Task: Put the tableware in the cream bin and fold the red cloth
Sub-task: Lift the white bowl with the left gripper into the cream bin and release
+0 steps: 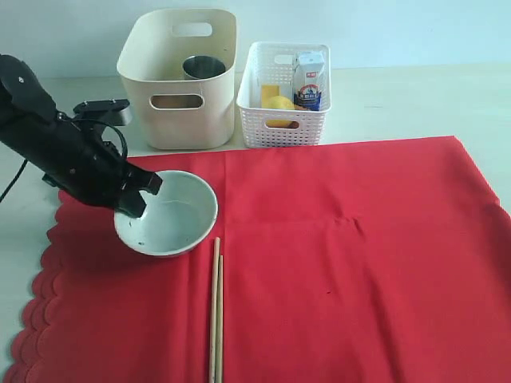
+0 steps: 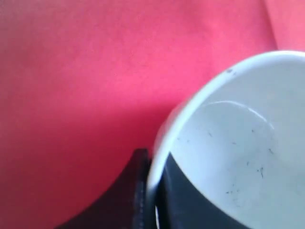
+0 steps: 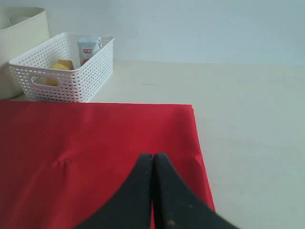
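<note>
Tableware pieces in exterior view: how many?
3, more may be hidden. Steel cup inside cream bin; white bowl on red cloth, rim gripped by left gripper; chopsticks just below bowl.

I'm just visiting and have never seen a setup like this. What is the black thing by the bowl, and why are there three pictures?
It is a robot with two arms, each ending in a pincer. One picture looks at the whole table from outside; the other two come from small cameras on each wrist.

On the table lies a red cloth. On it sit a white bowl and a pair of chopsticks. Behind are a cream bin with a steel cup inside, and a white basket holding a milk carton and a yellow, lemon-like thing.

The left pincer has closed on the bowl's rim; its wrist camera shows that up close. The right pincer is shut, holding nothing, above the cloth.
</note>
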Action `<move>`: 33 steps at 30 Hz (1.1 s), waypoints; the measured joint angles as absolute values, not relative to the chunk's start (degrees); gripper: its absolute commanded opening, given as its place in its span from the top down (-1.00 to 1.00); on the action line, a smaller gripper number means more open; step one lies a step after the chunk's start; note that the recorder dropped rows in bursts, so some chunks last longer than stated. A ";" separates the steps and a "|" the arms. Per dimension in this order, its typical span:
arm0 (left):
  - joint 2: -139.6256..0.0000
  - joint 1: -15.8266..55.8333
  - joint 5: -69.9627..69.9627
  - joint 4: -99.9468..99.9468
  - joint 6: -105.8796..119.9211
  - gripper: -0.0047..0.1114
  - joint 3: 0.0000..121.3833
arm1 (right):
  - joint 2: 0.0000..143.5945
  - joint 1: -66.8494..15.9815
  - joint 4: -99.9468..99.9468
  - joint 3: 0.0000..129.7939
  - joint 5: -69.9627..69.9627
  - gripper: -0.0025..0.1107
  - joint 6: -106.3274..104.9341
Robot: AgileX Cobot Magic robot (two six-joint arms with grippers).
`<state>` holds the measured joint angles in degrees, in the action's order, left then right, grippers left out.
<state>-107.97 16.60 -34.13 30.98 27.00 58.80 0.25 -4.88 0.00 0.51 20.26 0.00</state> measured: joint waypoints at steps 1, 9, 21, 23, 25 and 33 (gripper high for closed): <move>-107.50 16.60 -34.80 30.76 27.00 0.91 58.89 | 0.25 -4.88 0.00 0.51 20.26 0.96 0.00; -96.24 16.60 -40.70 30.47 27.00 0.91 64.67 | 0.25 -4.88 0.00 0.51 20.26 0.96 0.00; -92.02 16.60 -16.96 27.05 27.00 0.91 74.26 | 0.25 -4.88 0.00 0.51 20.26 0.96 0.00; -94.65 16.60 -10.58 25.64 27.11 0.91 75.65 | 0.25 -4.88 0.00 0.51 20.26 0.96 0.00; -97.36 16.60 -7.46 24.00 27.21 0.91 77.20 | 0.25 -4.88 0.00 0.51 20.26 0.96 0.00; -114.29 16.60 -2.46 17.71 27.41 0.91 88.20 | 0.25 -4.88 0.00 0.51 20.26 0.96 0.00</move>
